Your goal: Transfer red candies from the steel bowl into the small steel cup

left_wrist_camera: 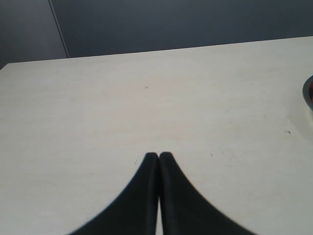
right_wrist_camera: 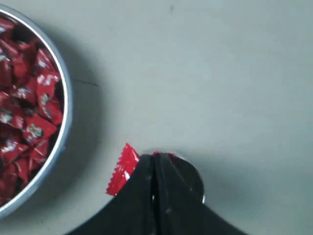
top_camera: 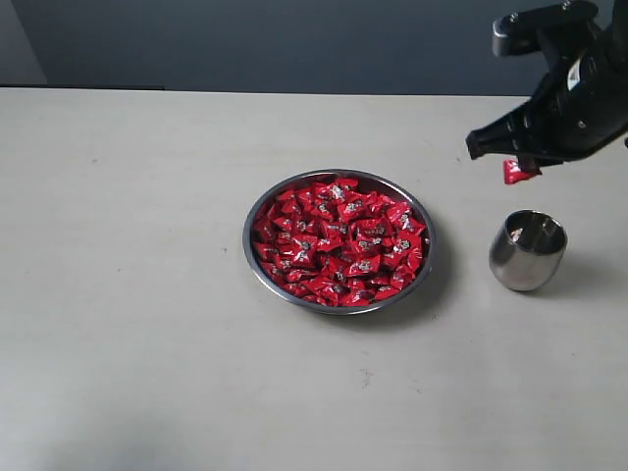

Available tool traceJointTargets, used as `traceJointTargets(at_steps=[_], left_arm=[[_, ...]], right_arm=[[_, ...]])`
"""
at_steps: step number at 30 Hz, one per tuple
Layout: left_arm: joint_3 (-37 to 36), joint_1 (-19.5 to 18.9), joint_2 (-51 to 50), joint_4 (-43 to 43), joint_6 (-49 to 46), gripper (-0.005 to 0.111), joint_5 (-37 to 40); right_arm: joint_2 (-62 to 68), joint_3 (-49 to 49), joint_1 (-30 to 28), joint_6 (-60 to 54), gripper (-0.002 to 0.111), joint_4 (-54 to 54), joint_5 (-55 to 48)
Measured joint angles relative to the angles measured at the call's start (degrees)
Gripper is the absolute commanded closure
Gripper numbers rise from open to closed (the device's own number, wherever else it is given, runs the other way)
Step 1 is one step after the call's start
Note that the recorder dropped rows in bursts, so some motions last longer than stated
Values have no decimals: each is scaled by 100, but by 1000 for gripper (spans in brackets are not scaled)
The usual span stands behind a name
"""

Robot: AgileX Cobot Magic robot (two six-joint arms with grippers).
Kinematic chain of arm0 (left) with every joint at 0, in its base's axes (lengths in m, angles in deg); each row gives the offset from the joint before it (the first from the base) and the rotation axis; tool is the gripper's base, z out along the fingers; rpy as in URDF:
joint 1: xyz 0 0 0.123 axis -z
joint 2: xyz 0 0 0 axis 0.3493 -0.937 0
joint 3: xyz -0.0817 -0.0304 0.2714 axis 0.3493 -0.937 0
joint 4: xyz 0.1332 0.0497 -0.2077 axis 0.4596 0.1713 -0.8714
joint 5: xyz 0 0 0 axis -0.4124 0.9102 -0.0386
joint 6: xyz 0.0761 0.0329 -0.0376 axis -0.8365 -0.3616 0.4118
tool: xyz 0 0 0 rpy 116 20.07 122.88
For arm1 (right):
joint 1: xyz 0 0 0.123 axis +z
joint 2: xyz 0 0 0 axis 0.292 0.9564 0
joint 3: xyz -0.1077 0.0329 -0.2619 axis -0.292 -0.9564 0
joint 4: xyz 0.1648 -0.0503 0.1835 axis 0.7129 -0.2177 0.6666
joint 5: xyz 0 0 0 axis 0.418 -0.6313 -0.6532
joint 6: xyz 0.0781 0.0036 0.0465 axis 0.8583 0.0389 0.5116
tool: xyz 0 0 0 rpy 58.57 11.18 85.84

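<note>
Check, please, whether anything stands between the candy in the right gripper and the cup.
Nothing visible does: the right gripper holds the candy in open air roughly over the cup, whose mouth is uncovered.

A pale cream worktop (top_camera: 128, 294) fills most of the exterior view, matt and plain, with its far edge running straight across at 12 o'clock. Behind that edge stands a dark blue-grey wall (top_camera: 294, 39). Toward 10 to 11 o'clock a lighter grey panel (top_camera: 18, 39) meets the wall along a slanted seam. In the left wrist view the same worktop carries a tiny dark speck (left_wrist_camera: 146, 88), a second small mark (left_wrist_camera: 288, 132) and a faint scuff (left_wrist_camera: 226, 154), all well apart. The right wrist view shows another dark dot (right_wrist_camera: 171, 8) and a short thin line (right_wrist_camera: 85, 83) on the surface.
</note>
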Motion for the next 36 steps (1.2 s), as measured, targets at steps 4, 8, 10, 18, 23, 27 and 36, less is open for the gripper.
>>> traceJointTargets(at_steps=[4, 8, 10, 18, 23, 27, 36], left_arm=[[0, 0, 0, 0, 0, 106, 0], [0, 0, 0, 0, 0, 106, 0], [0, 0, 0, 0, 0, 106, 0], [0, 0, 0, 0, 0, 106, 0], [0, 0, 0, 0, 0, 106, 0], [0, 0, 0, 0, 0, 106, 0], [0, 0, 0, 0, 0, 106, 0]], right_arm=[[-5, -234, -136, 16, 109, 84, 23], [-5, -256, -138, 31, 109, 64, 23], [7, -256, -138, 180, 109, -85, 23], [495, -256, -138, 476, 109, -382, 13], [625, -256, -138, 524, 109, -406, 1], [635, -256, -138, 618, 107, -457, -101], [639, -256, -138, 642, 69, -469, -238]])
